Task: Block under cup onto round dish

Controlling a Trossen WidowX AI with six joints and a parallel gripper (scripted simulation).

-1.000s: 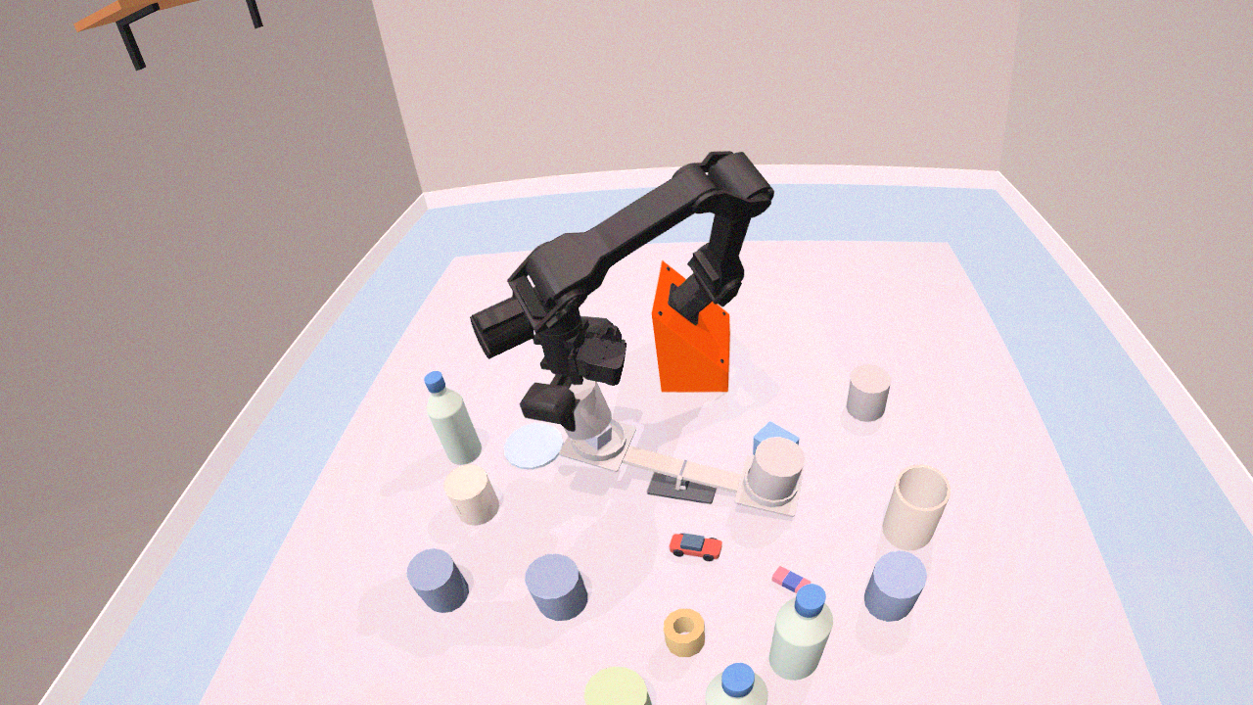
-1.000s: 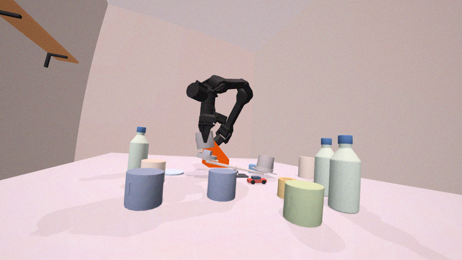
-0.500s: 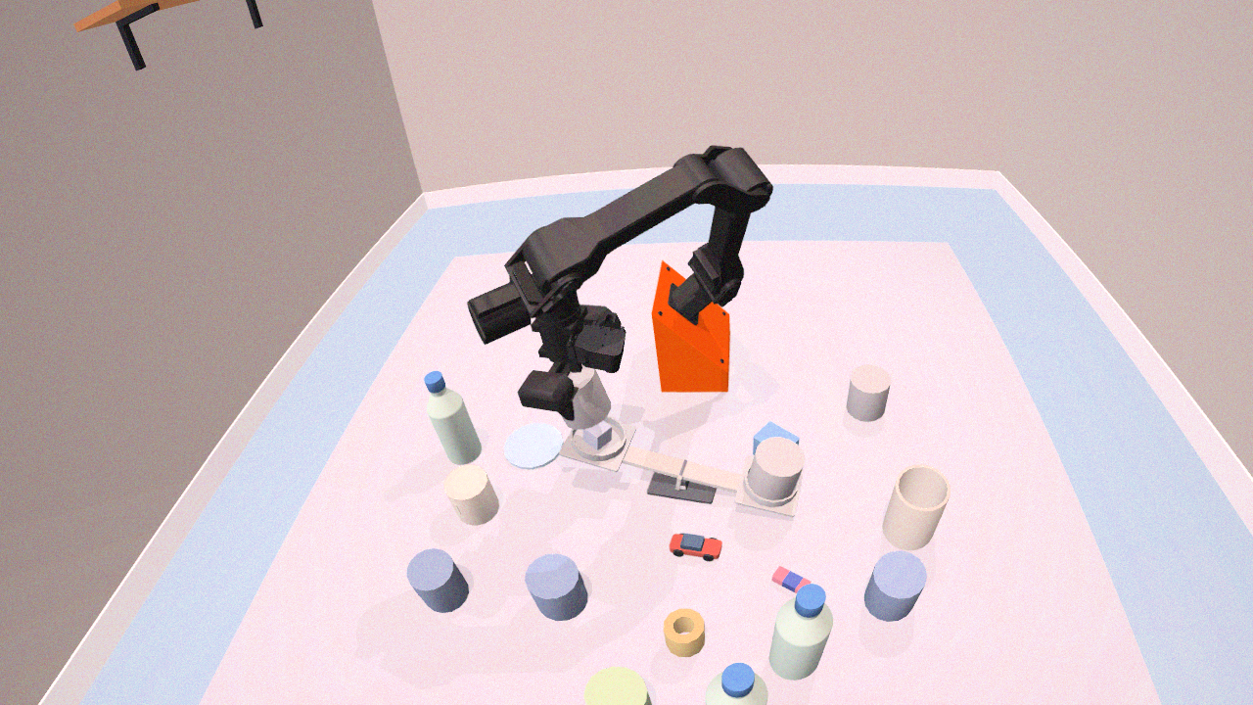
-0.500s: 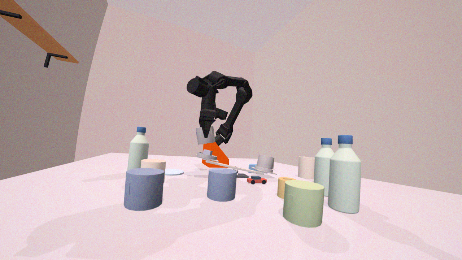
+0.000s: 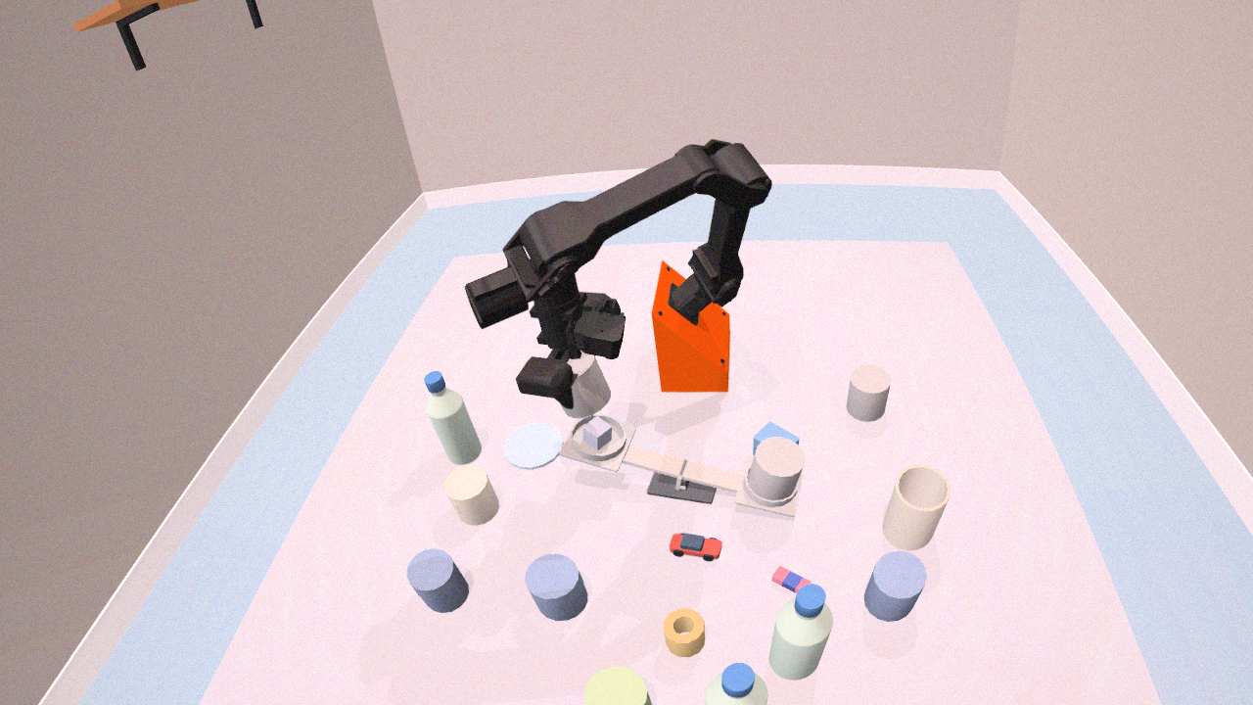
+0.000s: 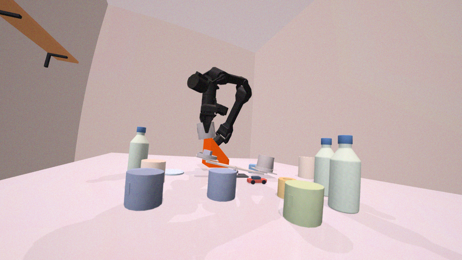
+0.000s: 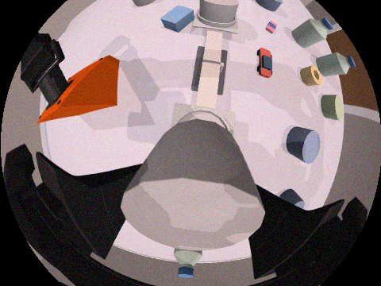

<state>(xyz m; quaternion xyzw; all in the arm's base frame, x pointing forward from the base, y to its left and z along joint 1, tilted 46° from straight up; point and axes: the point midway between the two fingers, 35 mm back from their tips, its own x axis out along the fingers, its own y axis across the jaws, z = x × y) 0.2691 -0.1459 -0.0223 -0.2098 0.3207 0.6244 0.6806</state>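
Note:
My gripper [image 5: 582,377] [image 6: 206,130] [image 7: 196,178] is shut on a grey cup [image 5: 590,387] [image 6: 200,131] [image 7: 194,159] and holds it in the air, slightly tilted, above the balance's left end. A small grey block [image 5: 597,435] [image 6: 207,152] sits uncovered in the ring there; the cup hides it in the wrist view. The balance [image 5: 648,459] [image 6: 226,165] [image 7: 210,83] tilts, left end up and right end down. The other cup [image 5: 775,473] [image 6: 265,163] [image 7: 218,9] stands on the right end. The round dish [image 5: 533,446] [image 6: 174,172] lies left of the balance with nothing on it.
A bottle [image 5: 455,429] [image 6: 138,155] [image 7: 187,256] and a beige cylinder [image 5: 473,496] stand near the dish. A blue box [image 5: 775,431] [image 7: 178,17] is behind the other cup. A red car [image 5: 694,545] [image 6: 256,180] [image 7: 264,63] is in front of the balance. More cylinders and bottles stand nearer the front.

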